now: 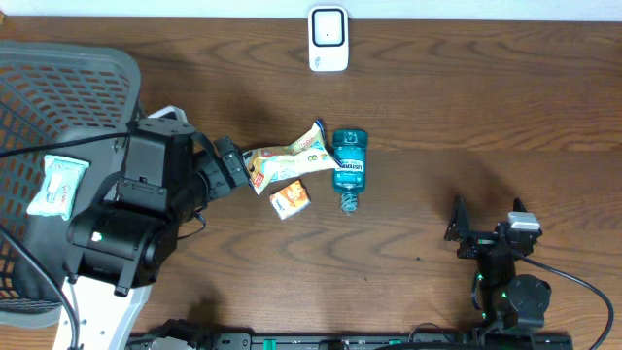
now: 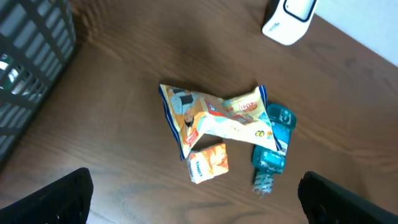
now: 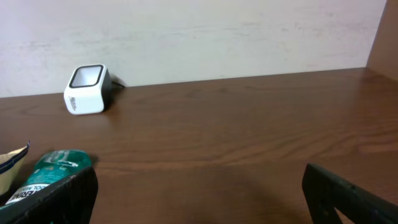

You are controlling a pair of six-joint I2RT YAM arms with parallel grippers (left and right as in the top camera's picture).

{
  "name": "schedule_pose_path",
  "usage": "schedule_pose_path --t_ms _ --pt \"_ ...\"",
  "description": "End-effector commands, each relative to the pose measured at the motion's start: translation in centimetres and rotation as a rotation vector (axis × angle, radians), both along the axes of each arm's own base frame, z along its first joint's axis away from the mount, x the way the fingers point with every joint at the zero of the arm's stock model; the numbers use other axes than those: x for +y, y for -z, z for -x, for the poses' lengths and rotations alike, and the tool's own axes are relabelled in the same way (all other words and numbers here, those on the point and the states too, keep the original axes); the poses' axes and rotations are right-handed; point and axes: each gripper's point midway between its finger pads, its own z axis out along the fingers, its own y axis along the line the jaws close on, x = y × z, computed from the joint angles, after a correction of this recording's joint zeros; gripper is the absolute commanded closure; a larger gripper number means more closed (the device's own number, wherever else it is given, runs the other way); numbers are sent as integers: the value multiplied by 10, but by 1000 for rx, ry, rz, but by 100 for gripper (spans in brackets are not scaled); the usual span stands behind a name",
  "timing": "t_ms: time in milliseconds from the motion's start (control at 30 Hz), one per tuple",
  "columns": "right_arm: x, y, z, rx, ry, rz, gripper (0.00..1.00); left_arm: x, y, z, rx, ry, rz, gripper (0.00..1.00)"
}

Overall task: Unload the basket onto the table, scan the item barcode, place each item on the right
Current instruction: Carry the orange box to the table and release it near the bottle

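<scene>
- My left gripper (image 1: 245, 171) has its jaws spread wide and nothing between them. In the left wrist view the two dark fingers (image 2: 59, 199) sit at the bottom corners of the frame.
- My right gripper (image 1: 488, 219) is also fully released and empty. It sits low over the right side of the table (image 1: 466, 107), well apart from the goods.
- The things that could be scanned lie bunched together near the middle of the table, just ahead of the left gripper.
- The snack bag (image 1: 287, 163) is yellow and white with blue edges. It lies flat and crumpled, pinched in at its middle.
- The small orange carton (image 1: 291, 199) lies against the bag's near edge, tilted.
- The teal bottle (image 1: 350, 167) lies on its side at the bag's right end, with its cap toward my side of the table. The bag's corner overlaps its shoulder.
- From overhead the left fingertips look very close to the bag's left end, but I can't tell whether they touch it. The wrist view suggests a gap.
- The scanner (image 1: 328, 39) is a white block with a dark window. It stands at the far edge of the table, well apart from the pile and beyond it. The right wrist view shows it against the pale wall.
- A grey mesh basket (image 1: 58, 87) sits at the left side, partly hidden by the left arm. A white and blue packet (image 1: 58, 185) lies inside it.
</scene>
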Motion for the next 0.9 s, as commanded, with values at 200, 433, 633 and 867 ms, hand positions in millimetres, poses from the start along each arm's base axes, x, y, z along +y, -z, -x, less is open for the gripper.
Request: schedule_pose_path --t_ms 200,433,633,867 --pt "1 1 0 3 -3 -5 1 7 -97 -5 -251 12 8 2" --pt "1 1 0 3 -3 -5 1 9 -103 -4 -266 18 -11 2" --pt "1 1 0 3 -3 -5 1 15 -102 -4 -264 -7 -36 2" --pt "1 1 0 3 -3 -6 1 35 -136 -2 -360 -74 -109 2"
